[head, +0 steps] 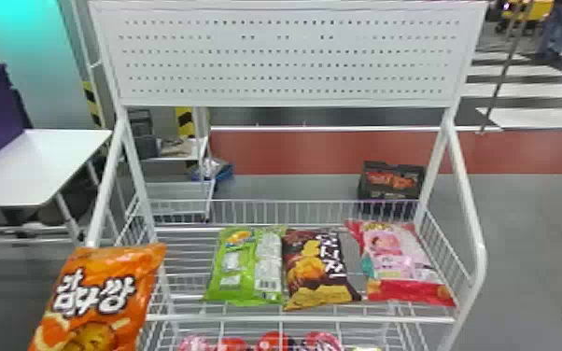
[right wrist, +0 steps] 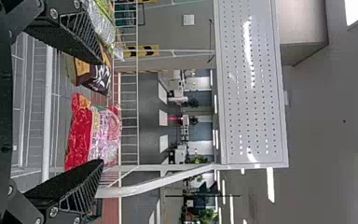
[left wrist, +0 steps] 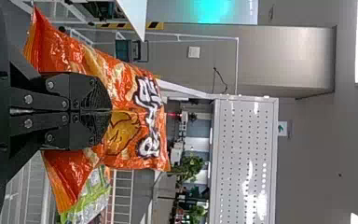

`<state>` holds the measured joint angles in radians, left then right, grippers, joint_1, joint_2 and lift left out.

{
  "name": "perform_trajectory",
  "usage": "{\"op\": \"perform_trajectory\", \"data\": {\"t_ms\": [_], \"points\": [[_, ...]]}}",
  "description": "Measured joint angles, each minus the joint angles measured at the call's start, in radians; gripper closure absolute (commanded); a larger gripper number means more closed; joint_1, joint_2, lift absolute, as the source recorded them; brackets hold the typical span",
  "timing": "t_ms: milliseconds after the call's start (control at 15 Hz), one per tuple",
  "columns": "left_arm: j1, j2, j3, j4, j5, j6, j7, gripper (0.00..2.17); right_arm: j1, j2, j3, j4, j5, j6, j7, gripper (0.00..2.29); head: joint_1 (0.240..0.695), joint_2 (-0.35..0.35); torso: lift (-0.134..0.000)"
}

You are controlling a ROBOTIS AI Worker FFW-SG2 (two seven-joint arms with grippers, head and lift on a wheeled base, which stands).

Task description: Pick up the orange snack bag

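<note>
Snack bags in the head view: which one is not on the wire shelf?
The orange bag, held by the left gripper; the green bag, brown bag and pink bag lie on the wire shelf.

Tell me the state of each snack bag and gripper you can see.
Orange snack bag: held off the shelf
Left gripper: jaws shut on the orange snack bag
Right gripper: jaws open, empty
Green bag: lying on the shelf
Brown bag: lying on the shelf
Pink-and-red bag: lying on the shelf
</note>
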<state>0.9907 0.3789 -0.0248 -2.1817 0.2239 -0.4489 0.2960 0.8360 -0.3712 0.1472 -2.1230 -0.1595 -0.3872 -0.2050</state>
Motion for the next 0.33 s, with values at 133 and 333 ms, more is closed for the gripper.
{"op": "perform_trajectory", "data": {"t_ms": [133, 333], "points": [[-0.002, 0.0, 0.001, 0.004, 0.0, -0.002, 0.0, 1.72, 0.0, 0.0, 0.0, 0.0, 0.0, 0.0, 0.0, 0.14, 0.499, 0.0, 0.0], [-0.004, 0.0, 0.001, 0.007, 0.001, -0.003, 0.0, 1.72, 0.0, 0.0, 0.0, 0.0, 0.0, 0.0, -0.002, 0.14, 0.499, 0.0, 0.0]]}}
